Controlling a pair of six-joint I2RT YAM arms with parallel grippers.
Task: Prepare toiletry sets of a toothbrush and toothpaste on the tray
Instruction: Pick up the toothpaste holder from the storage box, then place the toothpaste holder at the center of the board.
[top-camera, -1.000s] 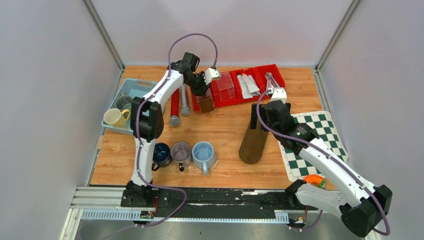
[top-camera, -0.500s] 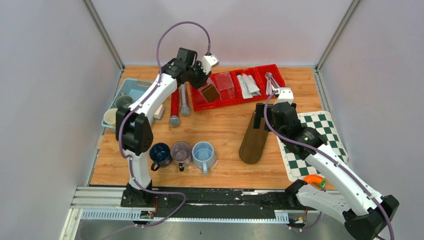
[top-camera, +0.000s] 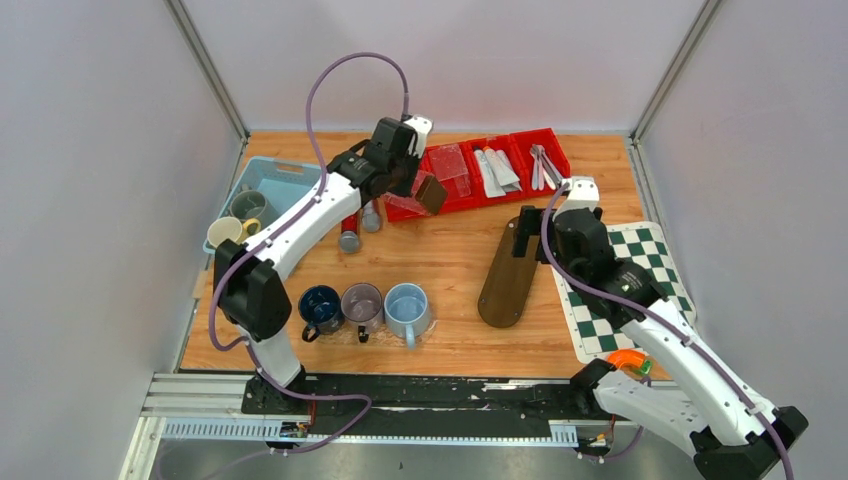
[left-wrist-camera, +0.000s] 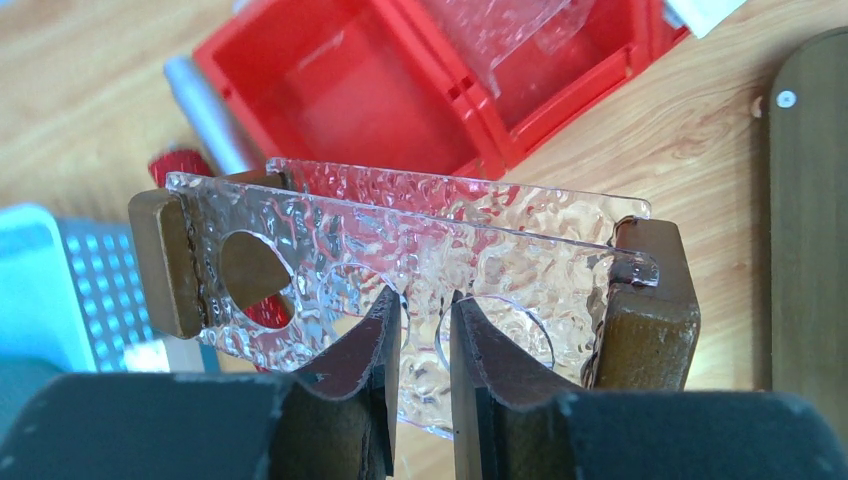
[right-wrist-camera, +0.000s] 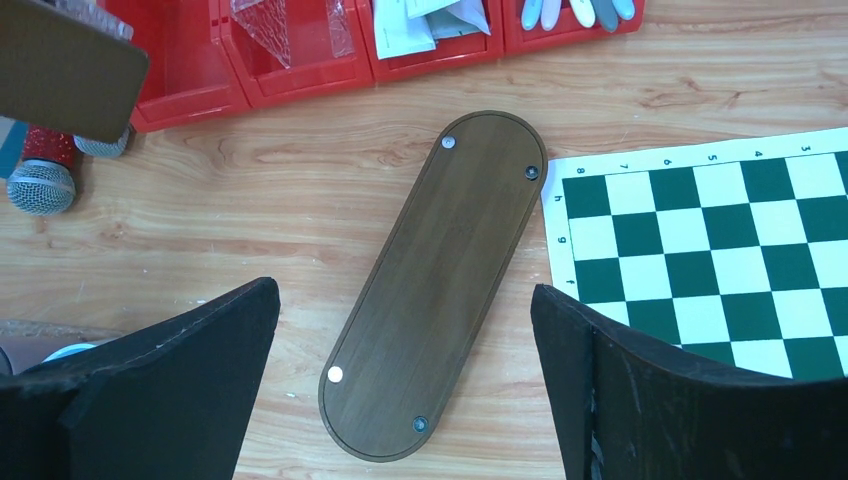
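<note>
- While three mugs (top-camera: 362, 303) stand in a row by the worktop's (top-camera: 440, 250) near edge, the oval brown tray (top-camera: 505, 285) lies to their right, just beside the chessboard (top-camera: 598, 335).
- Above the tray the right jaws hang spread wide, grasping nothing.
- Farther back, the left jaws are clenched on a clear, dimpled rack (left-wrist-camera: 420, 235) with brown end blocks, held up by the left end of the red bins (top-camera: 470, 201).
- Along the far edge, toothpaste (top-camera: 497, 170) tubes lie in the bin second from the right, toothbrushes (top-camera: 541, 165) in the rightmost.
</note>
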